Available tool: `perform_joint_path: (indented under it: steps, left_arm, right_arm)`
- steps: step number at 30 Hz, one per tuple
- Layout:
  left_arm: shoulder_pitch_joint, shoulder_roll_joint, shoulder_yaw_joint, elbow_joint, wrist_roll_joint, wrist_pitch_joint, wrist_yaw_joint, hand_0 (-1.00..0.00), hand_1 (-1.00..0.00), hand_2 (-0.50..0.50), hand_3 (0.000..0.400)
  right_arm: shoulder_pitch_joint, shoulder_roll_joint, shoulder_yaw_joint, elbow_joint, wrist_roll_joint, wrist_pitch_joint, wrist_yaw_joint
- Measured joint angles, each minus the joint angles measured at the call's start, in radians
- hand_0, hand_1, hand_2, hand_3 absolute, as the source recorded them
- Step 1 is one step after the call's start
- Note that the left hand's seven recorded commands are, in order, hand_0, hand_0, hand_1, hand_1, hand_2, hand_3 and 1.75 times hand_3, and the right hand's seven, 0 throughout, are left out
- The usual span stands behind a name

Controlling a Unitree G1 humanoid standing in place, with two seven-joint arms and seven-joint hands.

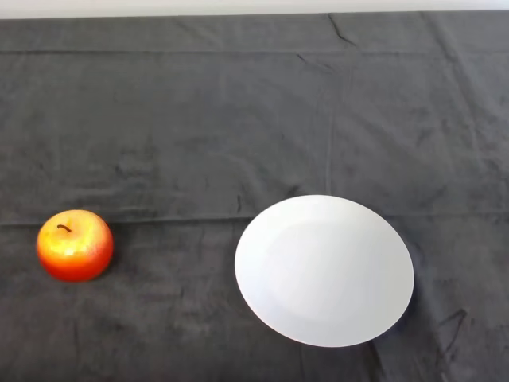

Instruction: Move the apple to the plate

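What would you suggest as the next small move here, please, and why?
Probably bring the left hand in from the lower left toward the apple. It sits upright on the dark cloth, well apart from the white plate to its right, which holds nothing, and no hand is in view yet.

The setting looks like a staged test bench, such as a lab or demo setup, more than a lived-in kitchen. A dark grey cloth (pixel 238 119) with creases and fold lines covers the whole counter (pixel 254 6), of which only a pale strip shows along the far edge. On the cloth lie just two things, well apart: a red-yellow apple (pixel 75 245) at the left and a plain white plate (pixel 324 270) right of centre. No walls, furniture or appliances show, so the kind of room cannot be told.
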Motion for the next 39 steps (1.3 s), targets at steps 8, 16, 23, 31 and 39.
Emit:
perform_joint_path:
  steps: [8, 16, 23, 31, 39]
  left_arm:
    - [-0.017, -0.007, -0.001, 0.000, 0.041, -0.001, 0.000, 0.00, 0.00, 0.00, 0.000]
    - [-0.063, -0.036, -0.011, 0.000, 0.109, -0.016, 0.002, 0.00, 0.00, 0.00, 0.000]
    - [-0.073, -0.049, -0.048, 0.000, 0.154, -0.024, -0.002, 0.00, 0.00, 0.00, 0.000]
    - [-0.074, -0.073, -0.086, 0.000, 0.198, -0.043, -0.018, 0.00, 0.00, 0.00, 0.000]
    - [-0.076, -0.106, -0.155, 0.000, 0.273, -0.048, -0.038, 0.00, 0.00, 0.00, 0.000]
  right_arm:
    - [0.000, 0.000, 0.0000, 0.000, 0.0000, 0.000, 0.0001]
    - [0.000, 0.000, 0.0000, 0.000, 0.0000, 0.000, 0.0001]
    - [0.000, 0.000, 0.0000, 0.000, 0.0000, 0.000, 0.0002]
    - [0.000, 0.001, 0.0001, 0.000, 0.0000, 0.000, 0.0001]
    - [0.000, 0.000, 0.0000, 0.000, 0.0000, 0.000, 0.0002]
